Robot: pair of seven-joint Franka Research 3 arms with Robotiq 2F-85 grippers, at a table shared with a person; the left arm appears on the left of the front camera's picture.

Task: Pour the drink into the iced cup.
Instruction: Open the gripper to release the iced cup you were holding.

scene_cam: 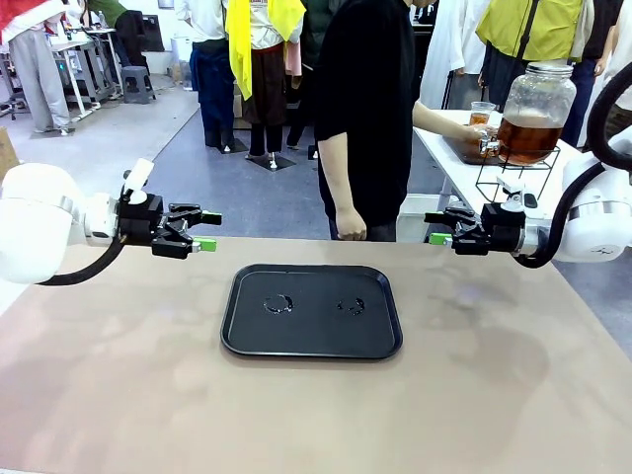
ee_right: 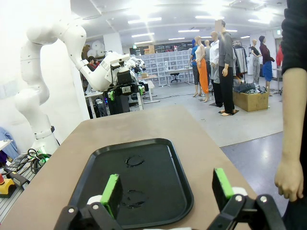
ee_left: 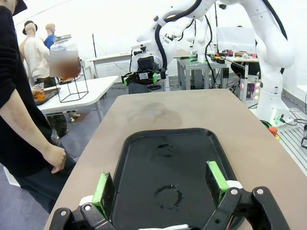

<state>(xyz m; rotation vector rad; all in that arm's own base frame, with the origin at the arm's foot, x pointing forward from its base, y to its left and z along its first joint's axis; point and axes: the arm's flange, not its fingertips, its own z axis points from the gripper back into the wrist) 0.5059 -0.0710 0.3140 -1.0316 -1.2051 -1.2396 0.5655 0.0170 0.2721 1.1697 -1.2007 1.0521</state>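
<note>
Beige table (scene_cam: 296, 415), open workshop floor behind; black tray (scene_cam: 247, 336) centred, two wet rings on it. Left gripper (scene_cam: 197, 232) at 9 o'clock and right gripper (scene_cam: 441, 229) at 3 o'clock, both spread wide, empty. Front view adds the drink (scene_cam: 525, 140) in a glass dispenser jar (scene_cam: 538, 94) at 1 o'clock, where the person's hand (scene_cam: 472, 135) holds a cup (scene_cam: 481, 112).

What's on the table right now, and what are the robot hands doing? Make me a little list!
tray: black tray, mid-table, with two wet ring marks
left gripper: open, holding nothing, hovering left of tray
right gripper: open, holding nothing, hovering right of tray
person: hand at dispenser of amber drink on side table, holding cup
</note>
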